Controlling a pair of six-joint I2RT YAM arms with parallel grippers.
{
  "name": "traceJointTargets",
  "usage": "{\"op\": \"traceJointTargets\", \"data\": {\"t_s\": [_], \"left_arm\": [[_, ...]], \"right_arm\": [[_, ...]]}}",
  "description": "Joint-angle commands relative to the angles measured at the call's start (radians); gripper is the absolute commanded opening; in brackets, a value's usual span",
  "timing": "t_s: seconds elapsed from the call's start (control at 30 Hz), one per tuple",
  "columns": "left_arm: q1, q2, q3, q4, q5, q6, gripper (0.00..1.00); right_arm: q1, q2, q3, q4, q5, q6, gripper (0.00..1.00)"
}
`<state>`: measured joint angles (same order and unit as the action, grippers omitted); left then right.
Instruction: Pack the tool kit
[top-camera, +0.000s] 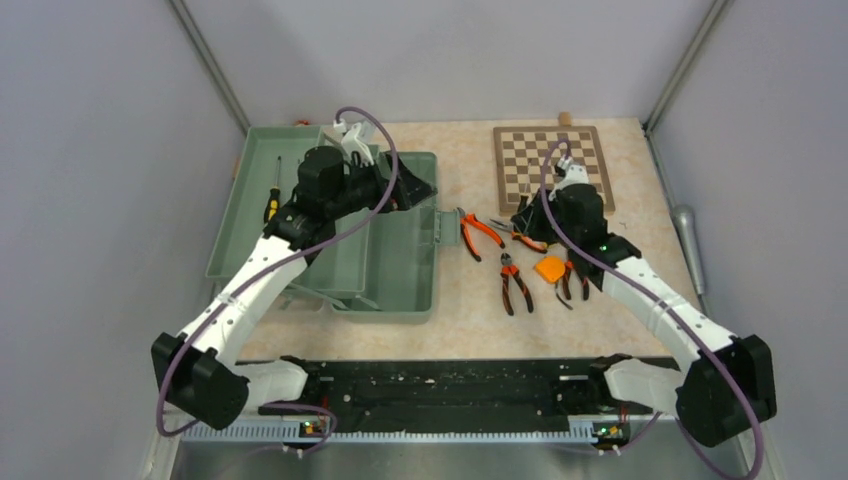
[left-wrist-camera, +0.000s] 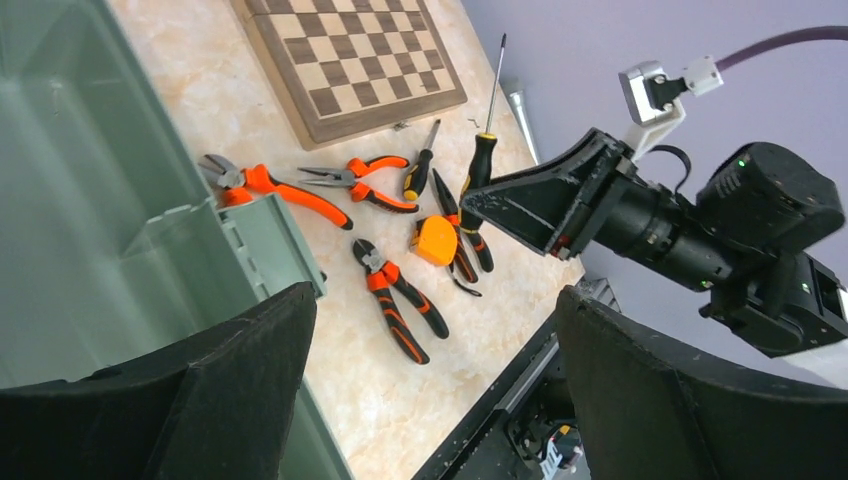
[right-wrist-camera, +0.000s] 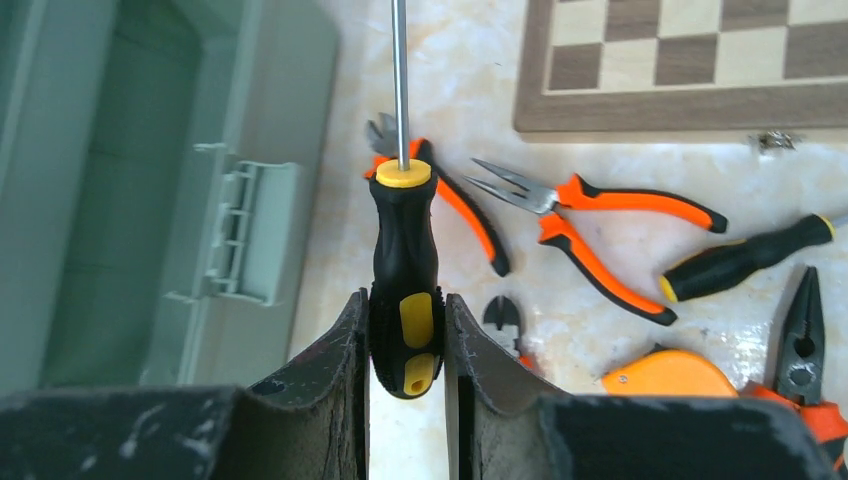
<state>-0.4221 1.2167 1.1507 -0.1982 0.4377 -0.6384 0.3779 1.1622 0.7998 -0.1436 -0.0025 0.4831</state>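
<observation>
Your right jaws clamp the yellow-black screwdriver (right-wrist-camera: 403, 250) by its handle, held above the pliers (right-wrist-camera: 630, 200) on the table (top-camera: 460, 330). Your left jaws gape wide, empty, over the open toolbox (top-camera: 400, 270).

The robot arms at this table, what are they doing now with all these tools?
The robot is packing a tool kit. The right arm's fingers grip a yellow-black screwdriver by its handle. The left arm's fingers stand open and empty over the open green toolbox. Several pliers and an orange tape measure lie on the table, not yet packed.
</observation>
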Motion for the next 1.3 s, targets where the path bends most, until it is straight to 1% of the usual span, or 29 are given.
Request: {"op": "traceJointTargets", "data": {"t_s": [0.0,0.17,0.37,0.53,0.63,0.77,0.8,0.83,0.87,0.97,1.0,1.03,1.07,1.17,1.27], "left_arm": [[-0.046,0.034,0.076,0.132,-0.027,-0.009,0.93],[-0.108,0.092,0.114,0.188,-0.056,0.004,0.92],[-0.176,0.159,0.156,0.19,-0.134,0.043,0.89],[-0.208,0.186,0.158,0.222,-0.18,0.045,0.86],[-0.232,0.211,0.168,0.229,-0.182,0.05,0.83],[-0.248,0.23,0.158,0.267,-0.183,0.038,0.69],[-0.25,0.231,0.156,0.277,-0.183,0.035,0.63],[-0.251,0.233,0.156,0.284,-0.182,0.034,0.55],[-0.253,0.234,0.156,0.289,-0.181,0.035,0.45],[-0.257,0.233,0.159,0.293,-0.181,0.046,0.06],[-0.257,0.232,0.164,0.286,-0.183,0.049,0.0],[-0.257,0.23,0.167,0.274,-0.189,0.06,0.0],[-0.257,0.225,0.172,0.26,-0.193,0.072,0.0],[-0.255,0.204,0.206,0.148,-0.238,0.143,0.0],[-0.236,0.19,0.279,-0.015,-0.306,0.236,0.0]], "right_arm": [[0.029,-0.08,0.027,0.022,-0.106,-0.025,0.0],[0.124,-0.125,0.05,0.053,-0.143,-0.003,0.0],[0.22,-0.132,0.078,0.118,-0.178,0.041,0.0],[0.269,-0.119,0.104,0.136,-0.186,0.046,0.0],[0.288,-0.109,0.111,0.164,-0.2,0.051,0.0],[0.311,-0.092,0.12,0.179,-0.209,0.052,0.0],[0.316,-0.088,0.121,0.18,-0.211,0.051,0.0],[0.32,-0.084,0.123,0.181,-0.215,0.052,0.0],[0.324,-0.08,0.123,0.184,-0.216,0.05,0.0],[0.334,-0.071,0.122,0.189,-0.221,0.051,0.0],[0.334,-0.07,0.12,0.189,-0.221,0.053,0.0],[0.334,-0.071,0.119,0.188,-0.218,0.053,0.0],[0.334,-0.073,0.118,0.186,-0.212,0.051,0.04],[0.334,-0.083,0.124,0.164,-0.176,0.04,0.2],[0.334,-0.089,0.138,0.117,-0.126,0.015,0.32]]}}
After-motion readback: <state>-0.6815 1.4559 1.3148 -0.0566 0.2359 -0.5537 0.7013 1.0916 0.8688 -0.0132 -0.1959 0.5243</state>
